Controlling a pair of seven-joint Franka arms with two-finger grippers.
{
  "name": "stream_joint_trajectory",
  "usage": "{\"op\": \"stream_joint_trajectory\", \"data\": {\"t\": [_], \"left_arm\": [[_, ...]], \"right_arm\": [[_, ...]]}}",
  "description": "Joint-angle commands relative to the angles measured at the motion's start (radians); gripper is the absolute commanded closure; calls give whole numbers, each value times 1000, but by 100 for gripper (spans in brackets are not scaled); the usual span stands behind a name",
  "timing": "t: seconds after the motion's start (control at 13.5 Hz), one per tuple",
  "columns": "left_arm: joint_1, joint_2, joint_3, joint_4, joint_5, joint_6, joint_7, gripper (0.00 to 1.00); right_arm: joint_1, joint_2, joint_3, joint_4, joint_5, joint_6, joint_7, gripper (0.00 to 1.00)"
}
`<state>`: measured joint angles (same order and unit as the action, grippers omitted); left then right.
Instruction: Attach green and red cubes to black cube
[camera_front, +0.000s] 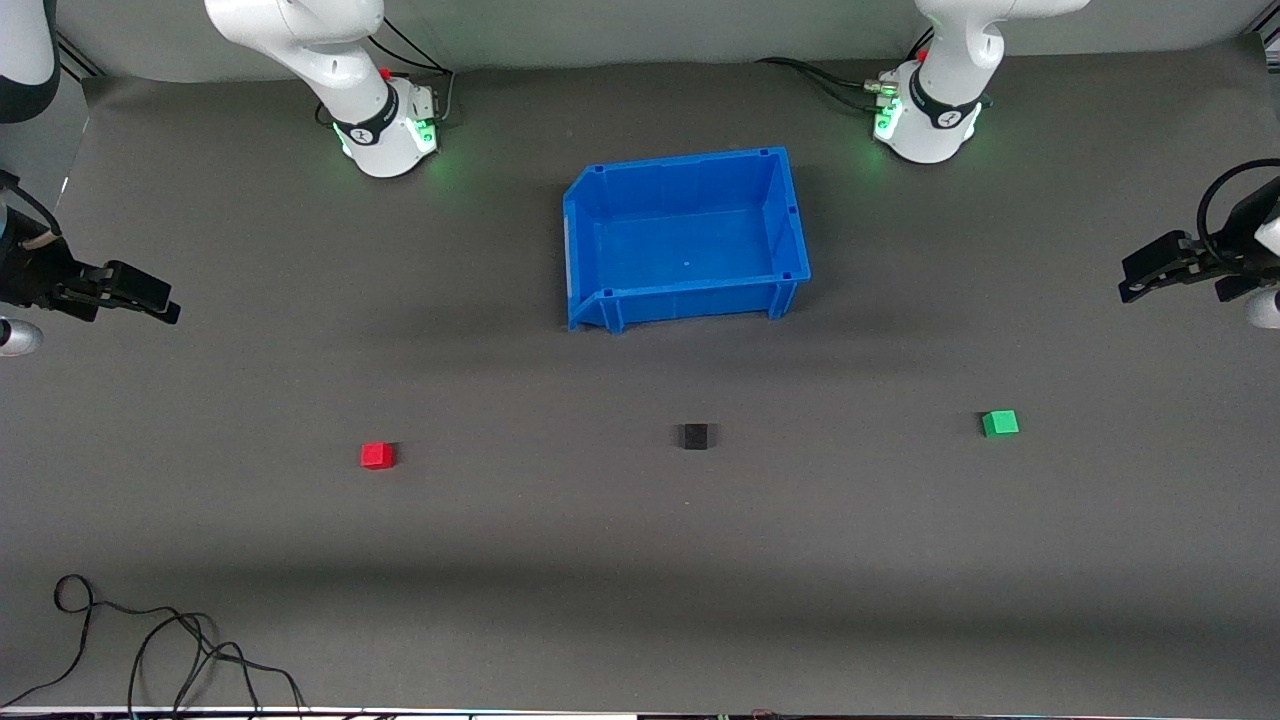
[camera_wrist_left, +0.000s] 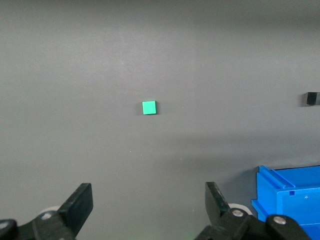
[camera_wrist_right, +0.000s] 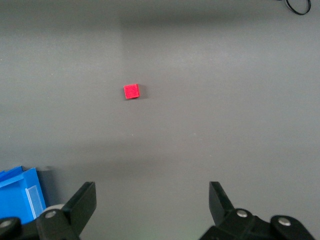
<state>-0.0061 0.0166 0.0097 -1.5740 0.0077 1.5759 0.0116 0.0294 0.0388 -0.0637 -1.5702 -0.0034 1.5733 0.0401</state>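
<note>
The black cube (camera_front: 695, 436) sits mid-table, nearer the front camera than the blue bin. The red cube (camera_front: 377, 456) lies toward the right arm's end; it also shows in the right wrist view (camera_wrist_right: 131, 91). The green cube (camera_front: 1000, 423) lies toward the left arm's end; it also shows in the left wrist view (camera_wrist_left: 149, 107), where the black cube (camera_wrist_left: 312, 98) sits at the edge. My left gripper (camera_front: 1135, 283) hangs open and empty over the table's left-arm end, also seen in its wrist view (camera_wrist_left: 149, 205). My right gripper (camera_front: 160, 303) hangs open and empty over the right-arm end, also seen in its wrist view (camera_wrist_right: 152, 202).
An empty blue bin (camera_front: 600, 215) stands between the arm bases, farther from the front camera than the cubes. A black cable (camera_front: 150, 640) lies loose near the table's front edge at the right arm's end.
</note>
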Motion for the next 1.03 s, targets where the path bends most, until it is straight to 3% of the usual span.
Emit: {"op": "stream_joint_trajectory", "data": {"t": [0.0, 0.37, 0.66, 0.81, 0.96], "left_arm": [[-9, 0, 3, 15, -3, -19, -16, 0], [-3, 8, 4, 11, -9, -11, -16, 0], [6, 55, 12, -15, -14, 24, -16, 0], [29, 57, 15, -70, -12, 80, -50, 0], [35, 57, 15, -156, -12, 168, -65, 0]], "right_arm": [[15, 13, -8, 25, 16, -15, 23, 0], [14, 15, -11, 30, 16, -15, 49, 0], [12, 47, -10, 65, 29, 1, 425, 0], [1, 79, -14, 96, 117, 5, 672, 0], [-2, 117, -19, 131, 147, 16, 870, 0]]}}
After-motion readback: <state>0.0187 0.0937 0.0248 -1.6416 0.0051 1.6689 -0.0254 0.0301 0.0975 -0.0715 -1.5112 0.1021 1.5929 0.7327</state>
